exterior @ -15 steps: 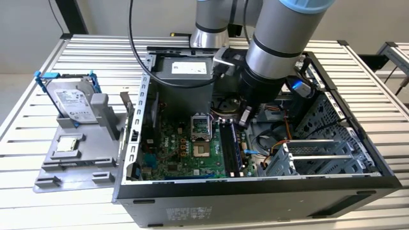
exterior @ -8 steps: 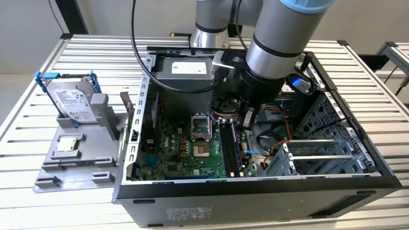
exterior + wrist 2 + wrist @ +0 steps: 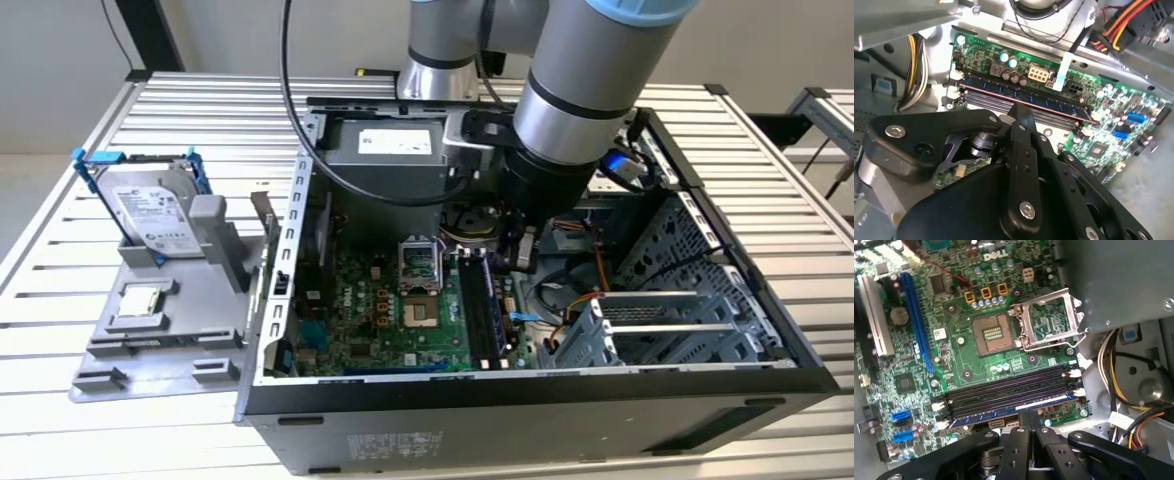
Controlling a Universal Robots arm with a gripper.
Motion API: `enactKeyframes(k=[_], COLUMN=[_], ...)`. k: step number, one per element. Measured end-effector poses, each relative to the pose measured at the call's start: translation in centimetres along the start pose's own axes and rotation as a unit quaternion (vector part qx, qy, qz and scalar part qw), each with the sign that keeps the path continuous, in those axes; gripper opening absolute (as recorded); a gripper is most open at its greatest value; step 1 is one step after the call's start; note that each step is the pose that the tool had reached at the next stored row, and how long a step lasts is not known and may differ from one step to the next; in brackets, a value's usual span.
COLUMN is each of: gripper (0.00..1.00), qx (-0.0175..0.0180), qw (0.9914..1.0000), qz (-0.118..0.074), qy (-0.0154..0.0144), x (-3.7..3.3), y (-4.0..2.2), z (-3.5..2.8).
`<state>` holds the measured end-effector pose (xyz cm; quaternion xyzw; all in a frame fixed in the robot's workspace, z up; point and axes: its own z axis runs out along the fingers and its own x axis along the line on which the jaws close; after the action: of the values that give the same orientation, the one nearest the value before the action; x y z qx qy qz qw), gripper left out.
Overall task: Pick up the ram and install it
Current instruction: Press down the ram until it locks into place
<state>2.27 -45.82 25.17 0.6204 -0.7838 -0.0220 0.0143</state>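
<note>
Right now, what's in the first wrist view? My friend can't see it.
The black gripper hangs over a green motherboard, right above a ram stick sitting in the long slots. Farther along is an open processor socket.

end effector (image 3: 1021, 117): matt black plastic-looking links with bright metal screw heads
ram (image 3: 1014, 407): glossy blue-green board, seated in a dark plastic slot
motherboard (image 3: 974, 365): glossy green board with shiny metal socket frame
computer case (image 3: 534, 425): bare grey sheet metal inside, matt black outer panel
counter (image 3: 80, 430): pale ribbed metal slats, satin finish
hard drive (image 3: 150, 215): silver metal, paper label, blue plastic frame
holder (image 3: 160, 330): matt grey plastic
</note>
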Motion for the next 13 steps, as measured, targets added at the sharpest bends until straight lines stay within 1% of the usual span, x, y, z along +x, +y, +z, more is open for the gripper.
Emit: enactKeyframes(k=[2, 4, 8, 9, 10, 12, 13], gripper=[0.00, 0.00, 0.00, 0.00, 0.00, 0.00, 0.00], qx=[-0.0001, 0.0003, 0.0018, 0.0025, 0.0033, 0.0046, 0.0053], qw=[0.99986, 0.99948, 0.99809, 0.99774, 0.99744, 0.99685, 0.99655], qz=[-0.016, -0.032, -0.062, -0.067, -0.071, -0.079, -0.083], qy=[0.0009, 0.0017, 0.0025, 0.0023, 0.0015, -0.0026, -0.0035], x=[0.00, 0.01, 0.03, 0.04, 0.05, 0.09, 0.13], y=[0.00, -0.01, -0.02, -0.02, -0.01, 0.01, 0.02], z=[0.00, 0.00, 0.16, 0.22, 0.28, 0.41, 0.45])
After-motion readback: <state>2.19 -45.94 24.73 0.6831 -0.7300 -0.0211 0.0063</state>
